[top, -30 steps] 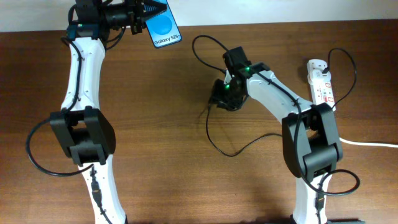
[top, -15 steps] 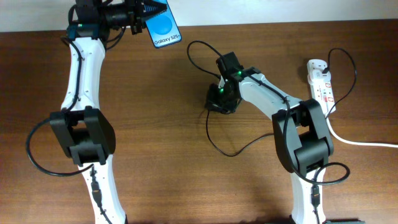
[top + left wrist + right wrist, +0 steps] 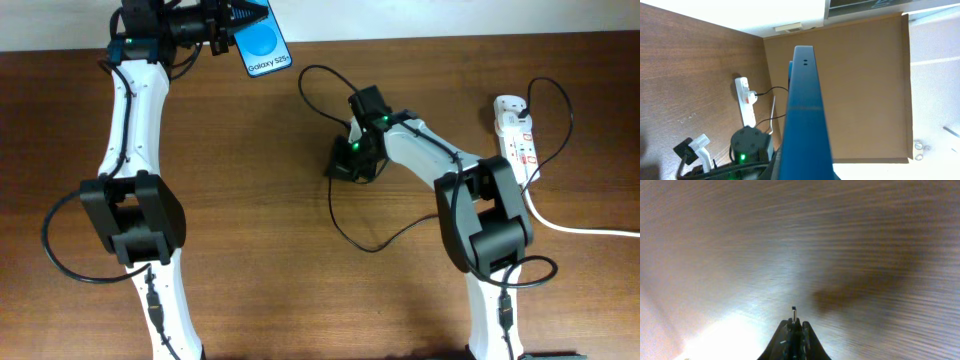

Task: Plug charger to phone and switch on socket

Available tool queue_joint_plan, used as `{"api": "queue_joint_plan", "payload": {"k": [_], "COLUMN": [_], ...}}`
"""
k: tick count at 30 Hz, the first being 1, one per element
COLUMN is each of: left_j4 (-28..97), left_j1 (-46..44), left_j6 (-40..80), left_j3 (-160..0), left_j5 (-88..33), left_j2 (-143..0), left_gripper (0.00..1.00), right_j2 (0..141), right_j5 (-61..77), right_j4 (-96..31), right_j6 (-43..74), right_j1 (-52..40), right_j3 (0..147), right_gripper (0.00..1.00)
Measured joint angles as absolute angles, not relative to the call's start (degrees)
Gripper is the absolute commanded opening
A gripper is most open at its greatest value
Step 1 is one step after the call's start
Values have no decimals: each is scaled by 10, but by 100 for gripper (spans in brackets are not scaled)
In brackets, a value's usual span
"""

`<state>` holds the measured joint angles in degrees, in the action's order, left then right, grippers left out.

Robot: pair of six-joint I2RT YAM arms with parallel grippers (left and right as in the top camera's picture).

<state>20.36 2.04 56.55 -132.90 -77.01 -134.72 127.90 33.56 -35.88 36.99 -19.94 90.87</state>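
My left gripper (image 3: 238, 17) is shut on the phone (image 3: 264, 45) and holds it raised at the table's far edge, its blue screen with dark text facing the overhead camera. In the left wrist view the phone (image 3: 802, 115) shows edge-on. My right gripper (image 3: 343, 166) is shut on the charger's connector; its metal tip (image 3: 794, 311) sticks out between the closed fingers, above the bare wood. The thin black charger cable (image 3: 345, 225) loops over the table to its plug on the white socket (image 3: 516, 130) at the far right.
The socket's thick white cord (image 3: 585, 228) runs off the right edge. The socket also shows in the left wrist view (image 3: 746, 100). A brown board (image 3: 860, 90) stands behind the table.
My right gripper has moved left with the connector, and the cable loop near it has shifted left. The left arm and the phone have not moved.
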Motion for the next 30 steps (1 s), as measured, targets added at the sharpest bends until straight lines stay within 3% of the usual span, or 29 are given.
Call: {"api": "queue_joint_plan", "payload": {"k": [6, 11, 20, 24, 28, 30], "left_j4": [203, 204, 271, 298, 299, 298], "left_j1": [20, 17, -37, -42, -40, -33], "left_j6": [566, 548, 439, 415, 411, 409], "left_j3": [-1329, -1329, -1329, -1329, -1329, -1329], "left_j5": [-775, -792, -779, -749, -723, -711], "left_j2": [-1347, -1347, -1347, -1347, -1347, -1347], "left_gripper": [0, 0, 0, 0, 0, 0], "right_j2": [1228, 1121, 1112, 1117, 1185, 1224], "right_j5": [691, 775, 729, 482, 385, 366], "right_j4": [-378, -500, -529, -514, -463, -463], "right_j6": [159, 20, -32, 115, 207, 221], "right_j1": [-101, -103, -121, -149, -168, -170], "right_j3": [908, 911, 911, 894, 889, 888], "right_gripper": [4, 4, 4, 4, 4, 23]}}
